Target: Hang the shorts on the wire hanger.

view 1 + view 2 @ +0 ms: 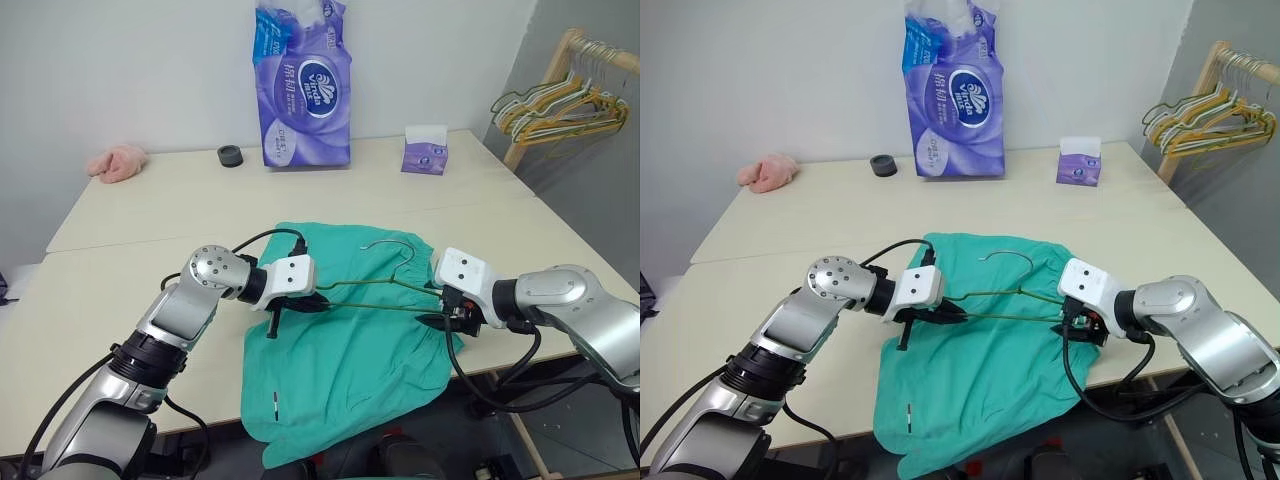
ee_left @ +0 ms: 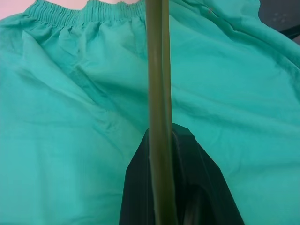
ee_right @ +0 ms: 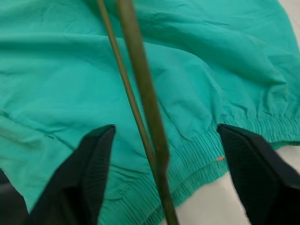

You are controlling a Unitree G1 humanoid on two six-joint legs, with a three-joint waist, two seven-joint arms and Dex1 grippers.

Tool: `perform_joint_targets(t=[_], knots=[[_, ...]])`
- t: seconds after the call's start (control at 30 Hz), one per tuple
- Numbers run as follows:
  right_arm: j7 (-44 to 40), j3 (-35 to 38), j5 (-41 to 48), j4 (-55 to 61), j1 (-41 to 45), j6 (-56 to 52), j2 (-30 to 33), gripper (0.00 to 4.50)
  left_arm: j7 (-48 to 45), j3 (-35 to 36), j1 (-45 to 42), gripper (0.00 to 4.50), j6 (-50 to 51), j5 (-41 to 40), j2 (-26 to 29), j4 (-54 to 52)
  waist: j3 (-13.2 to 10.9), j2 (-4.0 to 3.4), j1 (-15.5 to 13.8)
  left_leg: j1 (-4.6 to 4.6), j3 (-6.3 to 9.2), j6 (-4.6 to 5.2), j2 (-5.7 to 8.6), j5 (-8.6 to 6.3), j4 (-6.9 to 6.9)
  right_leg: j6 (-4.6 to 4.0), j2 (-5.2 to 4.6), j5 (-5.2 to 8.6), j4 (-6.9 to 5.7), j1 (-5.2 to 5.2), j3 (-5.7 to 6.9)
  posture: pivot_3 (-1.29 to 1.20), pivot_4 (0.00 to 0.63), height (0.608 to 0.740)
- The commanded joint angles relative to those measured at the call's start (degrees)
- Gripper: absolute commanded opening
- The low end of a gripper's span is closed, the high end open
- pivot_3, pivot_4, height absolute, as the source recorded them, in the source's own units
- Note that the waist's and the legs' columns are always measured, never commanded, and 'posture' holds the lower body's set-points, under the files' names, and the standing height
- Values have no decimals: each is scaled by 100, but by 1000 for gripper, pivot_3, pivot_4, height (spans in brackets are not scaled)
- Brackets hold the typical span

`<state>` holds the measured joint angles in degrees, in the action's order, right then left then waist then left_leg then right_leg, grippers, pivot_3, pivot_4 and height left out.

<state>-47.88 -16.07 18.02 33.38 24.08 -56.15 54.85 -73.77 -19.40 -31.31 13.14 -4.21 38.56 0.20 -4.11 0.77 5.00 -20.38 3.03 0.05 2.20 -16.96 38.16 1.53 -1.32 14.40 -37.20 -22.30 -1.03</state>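
The shorts lie spread flat on the near part of the table, teal fabric with the gathered waistband toward my right side and one leg hanging over the near edge. Just above them I hold the wire hanger, its thin olive triangle stretched across the cloth between my two hands and its curved hook pointing toward the far side of the table. My left gripper is clenched on the left end of the hanger; in my left wrist view the wire runs straight up out of my closed black fingers over the green cloth. My right gripper is at the hanger's right end, by the waistband, and its fingers are spread apart: in my right wrist view the two wires of the hanger pass between them without touching either pad, with the elastic waistband and a speck of orange drawstring just below. Farther out on the table stand a purple pack of tissues, a small purple tissue box, a black ring and a pink cloth at the far left. Beyond the table's right corner a wooden rack carries a bunch of hangers.
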Motion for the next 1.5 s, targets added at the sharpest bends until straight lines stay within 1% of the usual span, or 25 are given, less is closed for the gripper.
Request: perform_joint_targets(t=[0.03, 0.2, 0.23, 0.27, 0.43, 0.53, 0.6, 0.67, 0.77, 0.83, 0.93, 1.07, 1.17, 1.3, 1.4, 1.5], knots=[[-71, -87, -89, 69, 173, -48, 90, 2183, 55, 59, -69, 0, -69, -6, -5, -184, 0, 0, 0, 0, 0, 0, 0, 0, 0, 0, 0, 0, 0, 0, 0, -171, 33, 740], [-279, -212, -66, 219, 59, -73, 306, 507, 91, 51, -19, 0, -28, -44, -45, -279, 0, 0, -1, -2, 1, 0, 0, 0, 1, 0, -1, 0, 1, 0, 2, -171, 28, 740], [-291, -230, -83, 226, 53, -58, 332, 206, 93, 46, -19, 0, -32, -40, -46, -279, 0, 0, -2, -2, 1, 0, 0, 0, 0, 1, -1, 1, 1, 0, 1, -171, 28, 740], [-302, -242, -100, 229, 48, -42, 352, 49, 97, 41, -19, 0, -34, -35, -48, -279, 1, 1, -1, -1, 1, 0, 0, 0, 0, 2, -1, 1, 0, 0, 2, -171, 28, 740], [-291, -200, -152, 290, 0, 41, 342, 49, 218, 72, 97, 0, -254, -97, -199, -275, 6, -1, 3, -1, 2, -1, 0, 0, 2, 5, -1, 3, -1, 0, 3, -182, 14, 740], [-269, -137, -129, 331, -57, 19, 319, 49, 190, 154, 174, 0, 34, -386, -350, -256, 6, 0, 1, -1, 3, -1, 0, 0, 2, 1, -1, 0, -1, 0, 3, -182, 16, 740], [-247, -13, -70, 402, -170, -29, 323, 0, 165, 339, 210, 526, 330, -705, -497, -214, 7, 1, 3, -1, 3, -1, 0, 0, 2, 1, -1, 0, -1, 0, 4, -188, 13, 740], [-259, 130, -20, 476, -327, -49, 387, 0, 192, 455, 189, 974, 253, -722, -535, -76, 8, 3, -1, -3, 4, -1, 0, 0, 4, 1, -1, 1, -1, 0, 5, -196, 18, 740], [-230, 396, 90, 549, -564, -159, 405, 0, 904, 910, -76, 1879, 173, -766, -930, 457, 9, 3, -11, -4, 5, -1, 1, 0, 7, 1, -4, -1, 0, 2, 5, -202, 19, 740], [-176, 629, 162, 591, -753, -244, 413, 0, 1002, 1162, -294, 2437, 332, -921, -984, 792, 9, 4, -9, -10, 6, -1, 1, 0, 19, 8, -3, -4, -1, 1, 7, -210, 19, 740], [-106, 1256, 329, 661, -1273, -442, 446, 0, 921, 1478, -574, 2437, 649, -1181, -823, 1298, 10, 3, 9, -16, 13, -1, 1, 0, 30, 13, -2, -4, -5, 0, 12, -217, 21, 740], [-52, 2207, 482, 702, -2185, -586, 434, 0, 711, 1581, -673, 2437, 805, -1255, -584, 1740, 16, -3, 27, -16, 6, 2, 3, -2, 30, 10, -1, -5, -4, 1, 6, -224, 26, 740], [-8, 2876, 558, 666, -2823, -675, 305, 0, 572, 1552, -633, 2437, 873, -1285, -511, 1765, 15, -1, 15, -21, 8, 3, 3, -3, 33, 8, -1, -6, -3, 0, 7, -224, 27, 740], [183, 3808, 542, 334, -3613, -815, -83, 0, 405, 1457, -443, 2437, 909, -1289, -499, 1538, 17, 0, -5, -28, 11, 7, 2, -6, 54, 14, -1, -9, -7, 3, 9, -230, 28, 740], [325, 3990, 461, 172, -3948, -734, -202, 0, 389, 1436, -366, 2437, 956, -1279, -536, 1439, 17, -2, 2, -27, 6, 9, 3, -7, 61, 26, -1, -13, -6, 5, 2, -230, 28, 740], [577, 3816, 309, -224, -4061, -592, -347, 0, 338, 1302, -287, 2437, 867, -1206, -573, 1354, 18, -1, 11, -27, 5, 9, 2, -8, 62, 30, -1, -13, -6, 5, 2, -235, 25, 740]])
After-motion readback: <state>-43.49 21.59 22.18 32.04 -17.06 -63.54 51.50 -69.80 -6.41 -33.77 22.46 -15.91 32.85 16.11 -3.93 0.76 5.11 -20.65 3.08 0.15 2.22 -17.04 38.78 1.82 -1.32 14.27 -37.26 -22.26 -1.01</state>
